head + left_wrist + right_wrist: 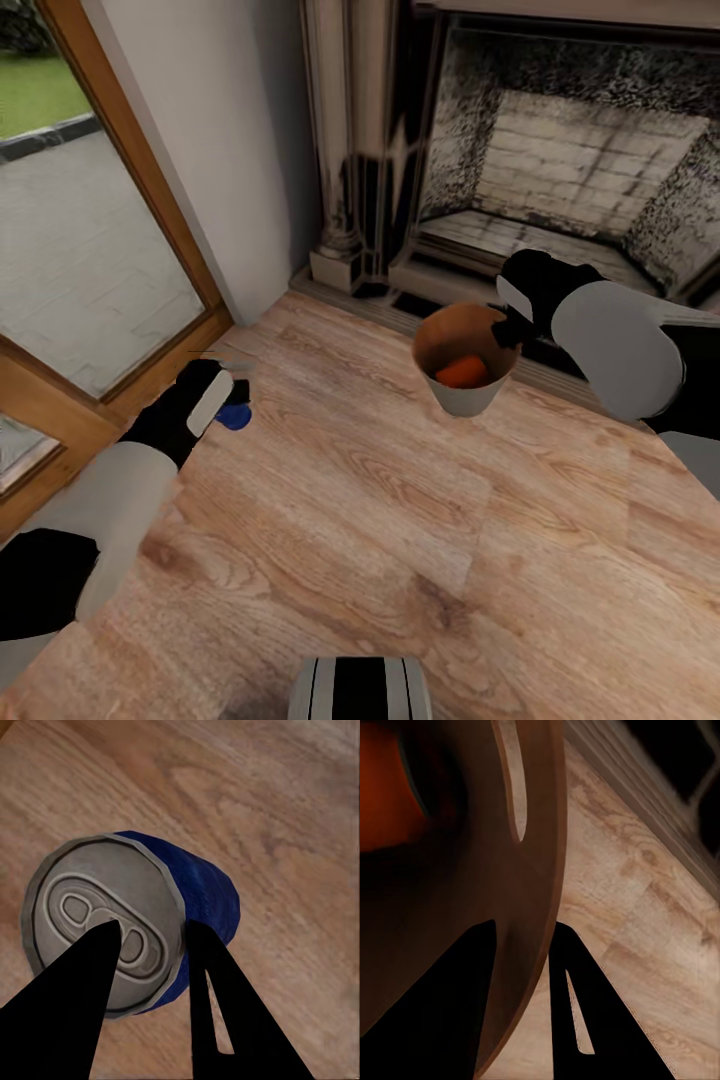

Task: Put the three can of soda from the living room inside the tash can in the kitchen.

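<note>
A dark blue can of soda point(236, 416) with a silvery top point(90, 900) lies between the fingers of my left gripper point(222, 398), which is shut on it just above the wood floor; the can's blue side point(210, 889) shows past the fingers. My right gripper point(514, 328) is shut on the rim of the tash can point(470, 395), pale grey outside and brown inside point(450, 907). One orange can of soda point(461, 372) lies inside it, seen as an orange patch point(382, 795). In the wrist views, the left gripper point(154, 931) straddles the can and the right gripper point(525, 931) straddles the bin wall.
The dark ornate fireplace point(560, 170) stands right behind the tash can. A wood-framed glass door point(90, 250) runs along the left, with a white wall point(230, 150) between them. Wood floor point(380, 520) spreads toward my base point(360, 690).
</note>
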Controlling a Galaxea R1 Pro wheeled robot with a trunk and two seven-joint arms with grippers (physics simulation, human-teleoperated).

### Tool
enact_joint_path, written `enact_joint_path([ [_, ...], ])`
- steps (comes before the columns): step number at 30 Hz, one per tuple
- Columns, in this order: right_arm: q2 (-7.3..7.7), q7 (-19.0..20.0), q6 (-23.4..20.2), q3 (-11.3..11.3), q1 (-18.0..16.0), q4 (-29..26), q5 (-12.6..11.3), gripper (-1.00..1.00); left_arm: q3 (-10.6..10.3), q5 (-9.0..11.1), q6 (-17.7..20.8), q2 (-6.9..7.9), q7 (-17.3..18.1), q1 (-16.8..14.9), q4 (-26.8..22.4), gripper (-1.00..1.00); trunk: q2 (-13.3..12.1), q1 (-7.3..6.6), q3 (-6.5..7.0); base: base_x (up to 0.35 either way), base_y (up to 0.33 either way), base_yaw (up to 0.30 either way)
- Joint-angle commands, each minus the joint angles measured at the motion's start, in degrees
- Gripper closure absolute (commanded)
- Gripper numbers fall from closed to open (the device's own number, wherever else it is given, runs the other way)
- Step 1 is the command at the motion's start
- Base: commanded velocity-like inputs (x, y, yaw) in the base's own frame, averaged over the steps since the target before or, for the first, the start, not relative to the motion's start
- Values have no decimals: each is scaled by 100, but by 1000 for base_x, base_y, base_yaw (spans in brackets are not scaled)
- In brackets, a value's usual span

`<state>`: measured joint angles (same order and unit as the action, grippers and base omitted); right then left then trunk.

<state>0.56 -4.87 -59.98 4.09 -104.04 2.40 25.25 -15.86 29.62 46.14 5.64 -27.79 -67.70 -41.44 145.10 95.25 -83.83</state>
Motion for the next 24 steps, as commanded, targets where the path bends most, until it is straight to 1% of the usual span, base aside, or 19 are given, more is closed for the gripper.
enact_joint_path([
  [1,-1,11,-2,-11,54,-4,30,100,7,14,214,15,1,3,-424,100,-2,-2,23,0,0,0],
  [2,-2,13,-2,-1,85,-3,29,100,10,19,314,21,1,3,-639,100,-3,-4,45,0,0,0],
  [4,-19,57,-2,118,158,-3,31,100,17,28,623,37,2,10,-1422,100,-6,-9,89,0,0,0],
  [6,-57,141,-2,245,183,-3,32,100,19,34,806,44,-3,19,-1871,100,-9,-15,133,0,0,0],
  [8,-95,226,-2,320,201,-3,35,100,20,35,937,48,-7,42,-2209,100,-11,-20,178,0,0,0],
  [9,-103,339,-2,364,257,-4,38,100,21,35,1004,46,-13,126,-2448,100,-13,-22,200,0,0,0],
  [11,-92,505,-2,381,363,-15,40,100,21,33,1032,45,-25,220,-2624,100,-15,-28,244,0,0,0],
  [13,-79,665,290,387,517,-13,48,100,21,30,1033,44,-34,301,-2758,100,-18,-33,288,0,0,0],
  [14,-74,731,536,386,643,-14,55,100,21,29,1028,45,-40,338,-2819,100,-19,-35,311,0,0,0],
  [15,-72,756,664,387,711,-17,57,100,21,28,1023,46,-44,355,-2847,100,-21,-38,333,0,0,0],
  [16,-70,792,922,388,836,-18,61,100,18,28,1014,48,-55,398,-2891,100,-22,-40,355,0,0,0],
  [17,-69,805,1049,391,891,-19,61,100,17,27,1007,47,-59,424,-2910,100,-23,-43,377,0,0,0],
  [18,-68,826,1285,394,984,-19,57,100,17,27,979,42,-61,496,-2936,100,-25,-46,399,0,0,0],
  [20,-47,849,1716,398,1137,-15,48,100,14,27,813,40,-52,663,-2969,100,-27,-51,443,0,0,0],
  [21,-39,852,1834,398,1188,-14,46,100,12,27,753,41,-52,703,-2976,100,-29,-53,466,0,0,0],
  [22,-26,860,2086,399,1295,-15,48,100,9,27,630,42,-52,780,-3003,100,-30,-56,488,0,0,0],
  [23,-20,864,2217,399,1348,-14,48,100,6,25,576,42,-52,822,-3027,100,-31,-58,510,0,0,0],
  [24,-7,871,2472,399,1448,-13,49,100,1,14,487,42,-49,922,-3095,100,-33,-61,532,0,0,0],
])
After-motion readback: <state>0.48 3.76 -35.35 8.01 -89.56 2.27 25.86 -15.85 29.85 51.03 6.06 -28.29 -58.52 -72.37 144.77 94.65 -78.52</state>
